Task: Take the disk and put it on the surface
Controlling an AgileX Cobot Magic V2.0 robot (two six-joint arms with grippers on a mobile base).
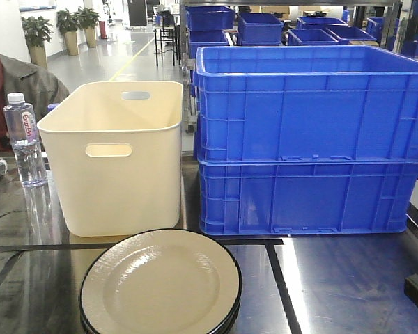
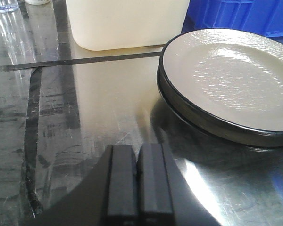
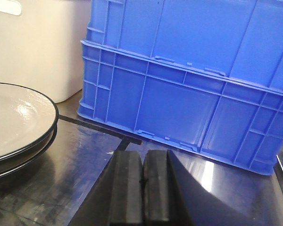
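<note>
- Two cream-coloured round plates with black rims point(image 1: 161, 282) sit stacked on the dark grey glossy metal tabletop point(image 1: 348, 278), right at the front edge of the front camera's shot. Pretty sure it's two, since both wrist views show a second rim peeking out under the top one.
- Behind the stack, just past a strip of black tape point(image 1: 136, 245) running across the tabletop, stands a cream plastic bin with handle cutouts point(image 1: 115, 156).
- Next to that bin, on its right in the front view, are two big blue plastic crates point(image 1: 310, 139), one stacked on the other. More blue crates sit further back in the room.
- Clear plastic water bottle with a white cap point(image 1: 24, 139) stands on the tabletop to the left of the cream bin, with a person in a grey jacket point(image 1: 17, 90) behind it.
- Left gripper point(image 2: 137, 181): black fingers pressed together, nothing between them. It hangs well above bare tabletop, near the plate stack but not touching it; the stack is up and to the right in its camera.
- Right gripper point(image 3: 144, 188): same deal, fingers closed against each other and holding nothing. It's over the tabletop facing the lower blue crate, with the plates off at the left edge of its view, apart from it.
</note>
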